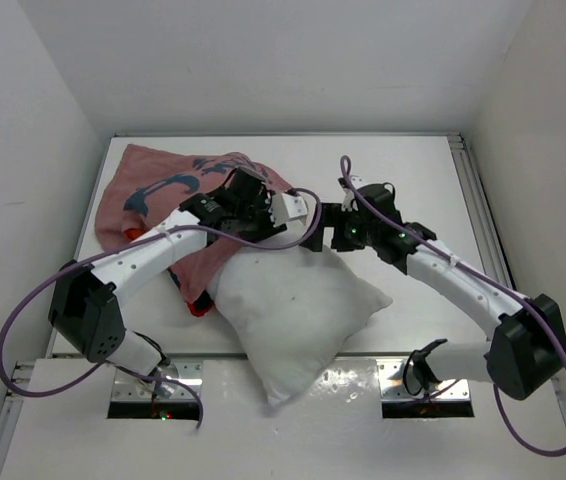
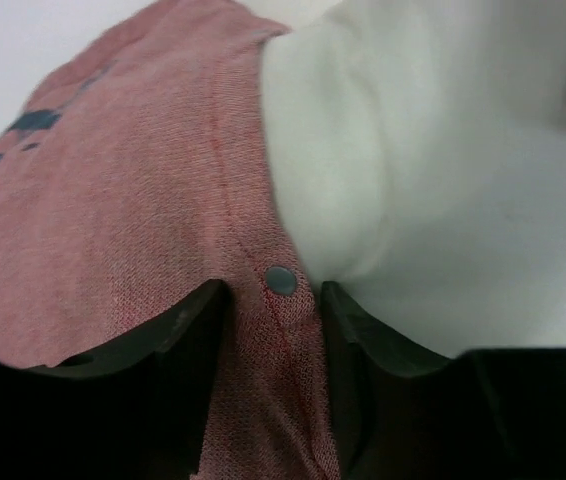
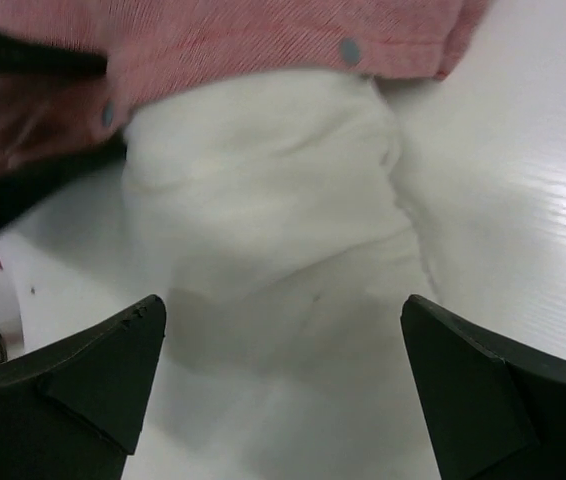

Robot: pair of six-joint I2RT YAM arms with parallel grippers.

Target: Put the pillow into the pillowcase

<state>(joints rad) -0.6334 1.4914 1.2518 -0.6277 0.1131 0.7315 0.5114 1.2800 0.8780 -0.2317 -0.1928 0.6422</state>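
The pillowcase [image 1: 168, 190] lies at the back left, paler pink side up with dark blue patches. Its open hem reaches the pillow's far corner. The white pillow [image 1: 298, 300] lies in the middle, tilted, one corner over the near edge. My left gripper [image 1: 281, 212] is closing on the pillowcase hem [image 2: 263, 350], just below a grey snap button [image 2: 281, 280], with the pillow [image 2: 443, 180] right beside it. My right gripper [image 1: 331, 226] is open, its jaws [image 3: 283, 320] wide apart over the pillow's far end [image 3: 273, 200]. The hem [image 3: 263, 40] crosses just beyond.
White walls close in the table [image 1: 403, 170] on the left, back and right. A rail [image 1: 483, 210] runs along the right edge. Metal mounting plates [image 1: 153, 390] sit at the near edge. Purple cables [image 1: 23, 320] loop off both arms.
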